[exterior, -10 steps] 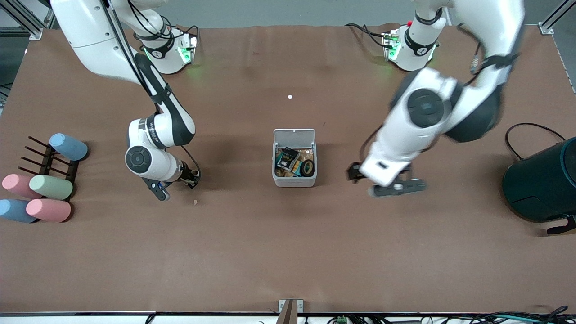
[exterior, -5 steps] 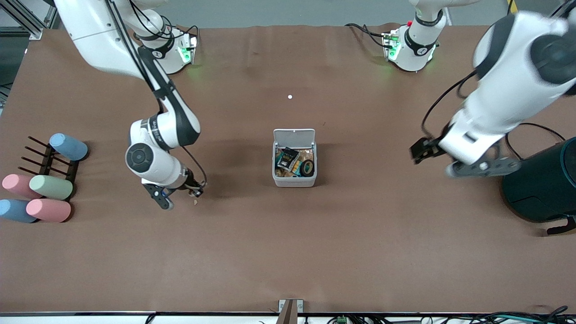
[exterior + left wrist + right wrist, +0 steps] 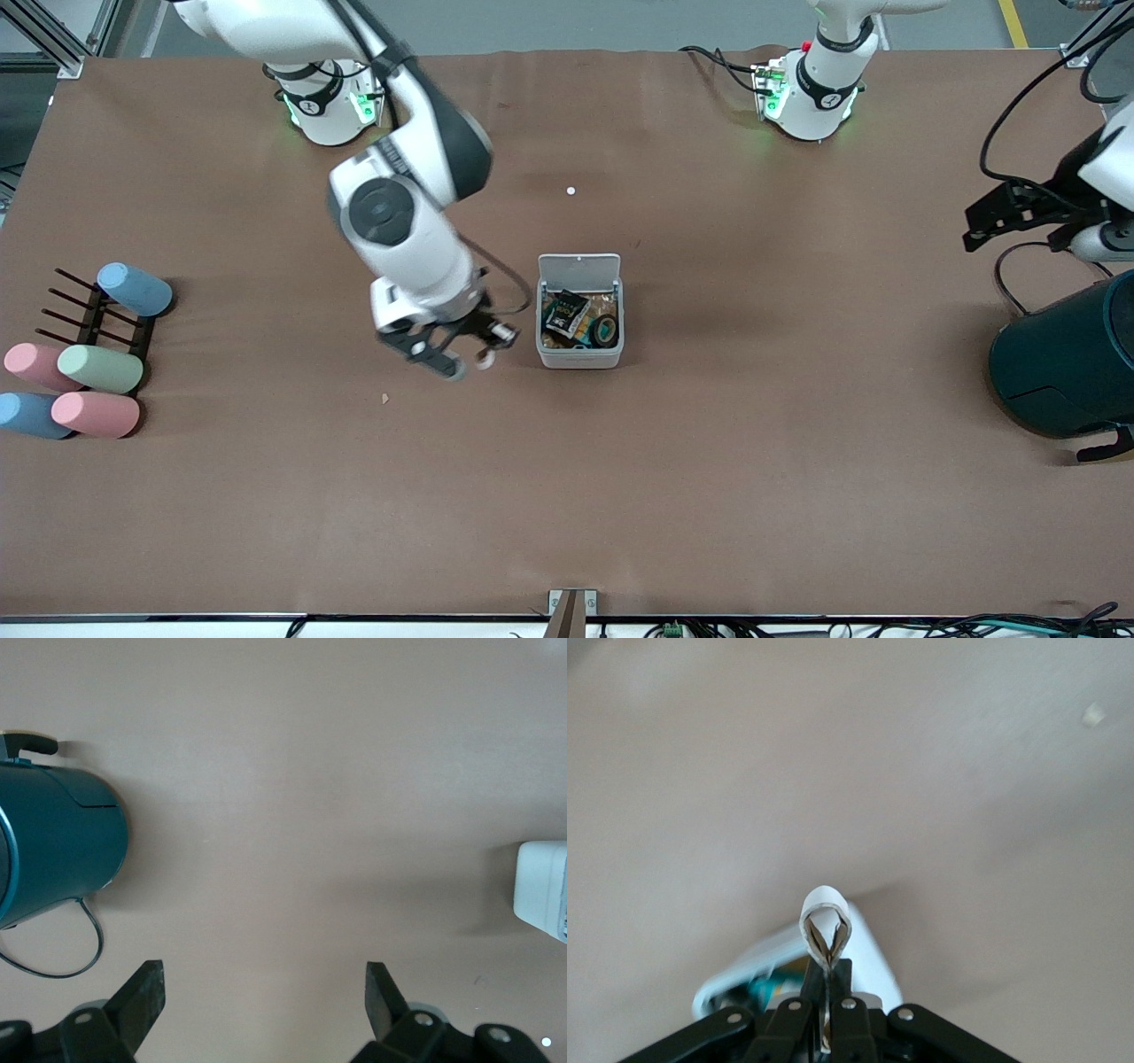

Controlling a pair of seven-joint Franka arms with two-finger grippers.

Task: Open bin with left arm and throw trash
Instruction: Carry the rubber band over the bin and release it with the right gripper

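The small white-grey bin (image 3: 578, 357) stands mid-table with its lid (image 3: 578, 266) up. Inside lie a dark snack wrapper (image 3: 565, 312) and a black tape ring (image 3: 607, 331) on beige material. My right gripper (image 3: 472, 352) hangs over the table just beside the bin, toward the right arm's end. It is shut on a small pale loop (image 3: 826, 923), white outside and brown inside. The bin (image 3: 874, 958) shows below it in the right wrist view. My left gripper (image 3: 1001, 217) is open and empty (image 3: 266, 979), up over the left arm's end of the table. The bin (image 3: 542, 890) is well away from it.
A big dark teal drum (image 3: 1067, 359) lies at the left arm's end, with a black cable (image 3: 1010, 266) beside it. A rack with pastel cylinders (image 3: 84, 368) sits at the right arm's end. A tiny tan scrap (image 3: 385, 399) and a white dot (image 3: 570, 190) lie on the table.
My right arm has lifted from near the tan scrap and swung to beside the bin with the loop. My left arm has swung away from the bin toward the teal drum.
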